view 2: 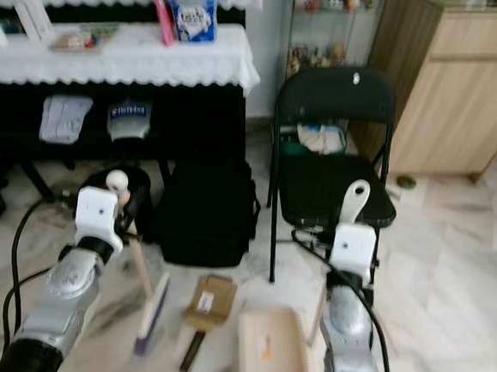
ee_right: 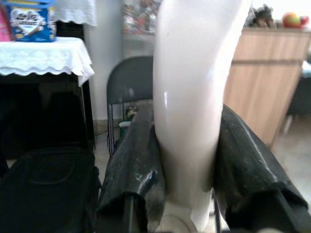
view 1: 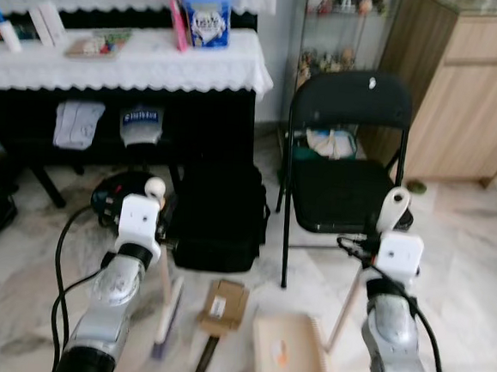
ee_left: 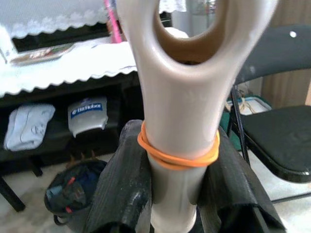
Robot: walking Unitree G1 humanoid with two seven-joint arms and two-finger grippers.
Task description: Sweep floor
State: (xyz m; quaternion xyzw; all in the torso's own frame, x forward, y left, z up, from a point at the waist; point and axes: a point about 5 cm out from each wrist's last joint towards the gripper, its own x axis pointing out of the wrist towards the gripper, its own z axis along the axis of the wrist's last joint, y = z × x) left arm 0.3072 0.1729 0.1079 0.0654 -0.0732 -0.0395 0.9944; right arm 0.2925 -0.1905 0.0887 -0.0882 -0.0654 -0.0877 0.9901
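Two tools we hold: left gripper [ee_left: 172,204] clenched on the broom handle [ee_left: 187,97], right gripper [ee_right: 187,194] on the dustpan handle [ee_right: 189,97]. Broom head [view 1: 167,317] rests left of the cardboard piece, before the black bag. Next, we judge, sweeping toward the pan.

Open marble floor [view 1: 473,281] to the right, free for passing. Ahead, blocked by a black folding chair [view 1: 345,159], a black bag [view 1: 220,214] just beside it on the floor, and a cloth-covered table [view 1: 129,60] behind, with dark clutter underneath. Close in front, between the two arms, a cardboard piece [view 1: 224,303] and a beige dustpan [view 1: 289,355] lying on the floor. Narrow gap between bag and chair legs. Wooden cabinet [view 1: 470,100] closing off the far right
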